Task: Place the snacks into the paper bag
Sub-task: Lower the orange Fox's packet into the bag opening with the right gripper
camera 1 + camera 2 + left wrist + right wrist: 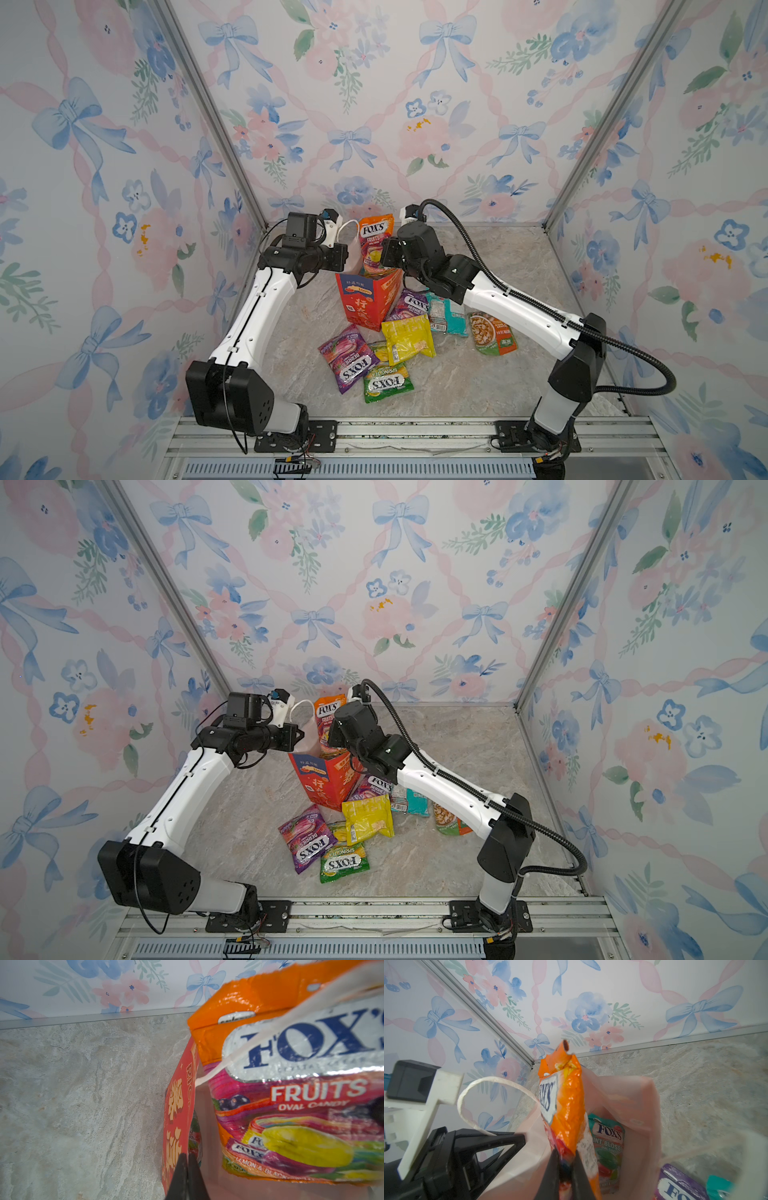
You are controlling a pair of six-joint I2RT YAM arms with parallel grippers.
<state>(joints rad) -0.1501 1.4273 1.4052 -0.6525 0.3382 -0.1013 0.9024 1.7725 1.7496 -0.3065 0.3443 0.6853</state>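
The red-orange paper bag [360,305] [326,785] stands upright at mid-table. My left gripper [187,1155] [347,257] is shut on the bag's side wall [178,1105] at the rim, holding the mouth apart. My right gripper [564,1152] [384,254] is shut on an orange FOX'S Fruits packet [566,1105] [291,1088] [375,241], which stands upright in the bag's mouth. A teal FOX'S Mint Blossom packet [609,1142] lies inside the bag. On the table in front lie several snacks: two purple [347,359] [409,305], one green [386,380], one yellow [407,338], one teal [446,316] and one orange-green [492,334].
A white cord handle [467,1093] [347,226] loops up beside my left gripper. Floral walls with metal corner posts [216,124] close in three sides. An aluminium rail [415,436] runs along the front, carrying both arm bases. Bare marble tabletop [511,257] shows at the back right.
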